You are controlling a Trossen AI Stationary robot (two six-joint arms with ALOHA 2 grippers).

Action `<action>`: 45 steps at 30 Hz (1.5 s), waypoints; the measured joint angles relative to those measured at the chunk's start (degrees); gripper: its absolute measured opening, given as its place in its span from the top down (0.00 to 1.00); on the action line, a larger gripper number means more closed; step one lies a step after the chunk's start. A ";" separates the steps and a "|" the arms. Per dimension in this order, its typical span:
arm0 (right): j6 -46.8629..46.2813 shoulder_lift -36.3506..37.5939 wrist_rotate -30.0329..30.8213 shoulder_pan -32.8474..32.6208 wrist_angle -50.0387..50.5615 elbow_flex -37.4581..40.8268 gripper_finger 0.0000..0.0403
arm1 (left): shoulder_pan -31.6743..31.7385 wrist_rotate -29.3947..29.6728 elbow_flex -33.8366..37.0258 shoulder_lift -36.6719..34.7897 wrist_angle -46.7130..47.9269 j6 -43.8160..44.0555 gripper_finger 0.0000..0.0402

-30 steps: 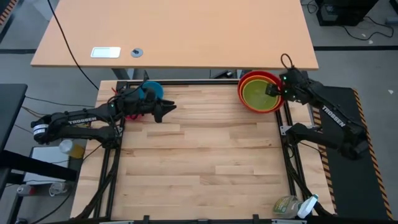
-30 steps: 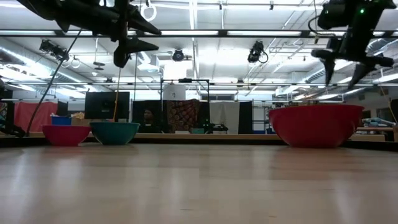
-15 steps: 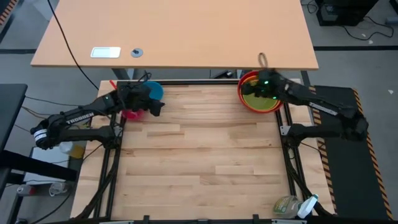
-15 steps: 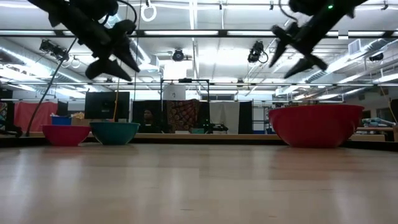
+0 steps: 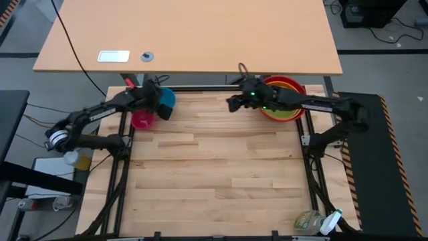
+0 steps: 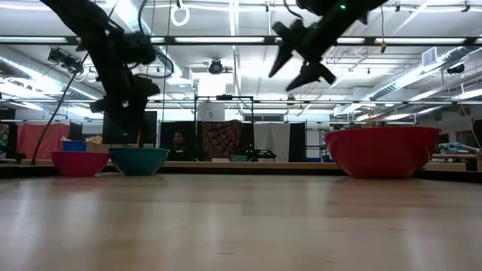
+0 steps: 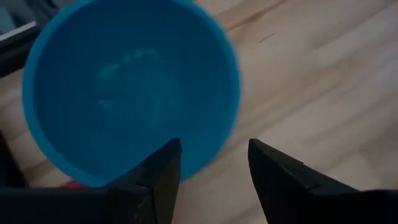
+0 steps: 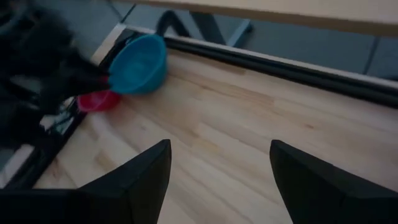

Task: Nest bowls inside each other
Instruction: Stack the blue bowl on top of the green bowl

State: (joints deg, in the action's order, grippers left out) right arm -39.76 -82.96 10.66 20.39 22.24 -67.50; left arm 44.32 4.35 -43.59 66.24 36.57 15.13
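A blue bowl and a smaller pink bowl stand on their bases at the table's far left. At the far right the red bowl holds the orange bowl and the lime green bowl nested inside it. My left gripper hangs open above the blue bowl, pointing steeply down. One finger is over the bowl's inside and one beyond its rim, clear of it in the low view. My right gripper is open in the air, left of the red bowl, and holds nothing.
A tan desk stands beyond the table's far edge, behind a black frame rail. A spray bottle lies on the near right corner. The wooden top is otherwise bare in its middle and near part.
My left gripper has swung toward the far left corner, tipped from nearly level to steeply down, and sunk over the blue bowl. My right gripper has left the stacked bowls and travelled along the far edge toward the table's left, staying high. No bowl has moved.
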 joint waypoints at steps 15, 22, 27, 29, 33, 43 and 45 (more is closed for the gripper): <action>3.97 -8.96 0.13 -3.30 -0.31 -11.55 0.34 | -0.47 0.55 0.00 13.37 -5.77 -10.34 0.53; 3.78 -9.86 0.10 -3.92 -0.52 -11.57 0.34 | -5.03 -5.91 0.00 14.12 -13.03 -9.89 0.53; 1.89 -10.44 0.35 -4.10 -0.25 -11.57 0.34 | -9.15 -9.87 0.00 14.10 -19.92 -9.26 0.53; 0.09 -10.44 2.15 -4.10 1.13 -11.57 0.34 | -11.02 -10.55 0.00 13.92 -22.68 -8.99 0.53; -0.76 -10.44 3.42 -3.77 3.73 -11.56 0.34 | -12.44 -10.89 -2.04 12.03 -19.00 -8.43 0.53; 0.93 -10.42 1.80 -3.94 2.89 -11.55 0.34 | 1.59 -1.95 -8.85 11.83 -2.48 -11.07 0.53; 0.93 -10.42 1.48 -4.01 2.84 -11.55 0.34 | 5.62 -1.97 -8.44 11.84 -1.17 -11.01 0.53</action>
State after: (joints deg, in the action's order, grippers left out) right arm -38.83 -93.38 12.14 16.38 25.08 -79.05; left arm 49.94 2.37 -52.03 78.08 35.40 4.12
